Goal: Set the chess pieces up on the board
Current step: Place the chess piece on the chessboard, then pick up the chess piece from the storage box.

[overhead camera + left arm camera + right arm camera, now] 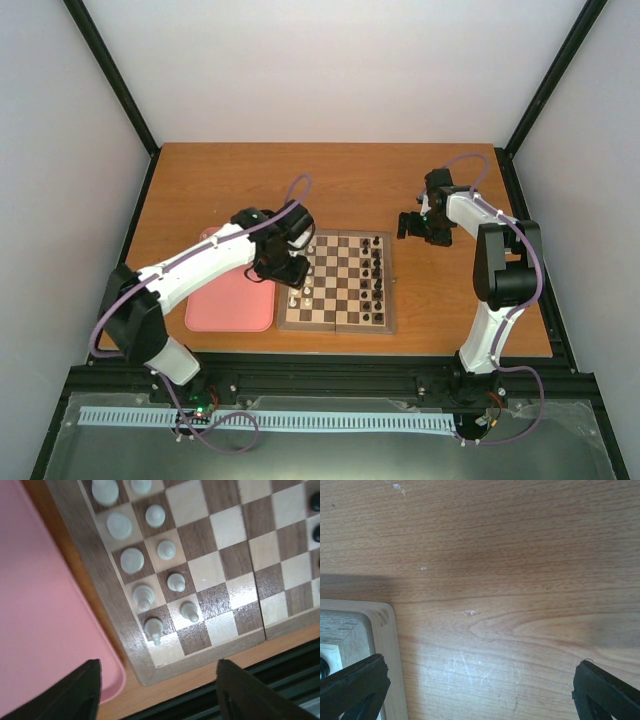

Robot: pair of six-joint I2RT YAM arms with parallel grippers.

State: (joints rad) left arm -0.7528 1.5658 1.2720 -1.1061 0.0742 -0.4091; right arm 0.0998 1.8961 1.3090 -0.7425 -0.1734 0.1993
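The wooden checkered board (340,285) lies mid-table. Several small white chess pieces (165,550) stand in two columns along its left side, also seen in the top view (303,291). My left gripper (157,692) is open and empty, hovering over the middle of the board's left side. My right gripper (480,690) is open and empty, above bare table just right of the board's far right corner (382,625); it also shows in the top view (418,228).
Black chess pieces (377,275) stand along the board's right side. A pink tray (232,295) lies left of the board, touching or nearly touching it. A black frame rail (330,375) runs along the table's near edge.
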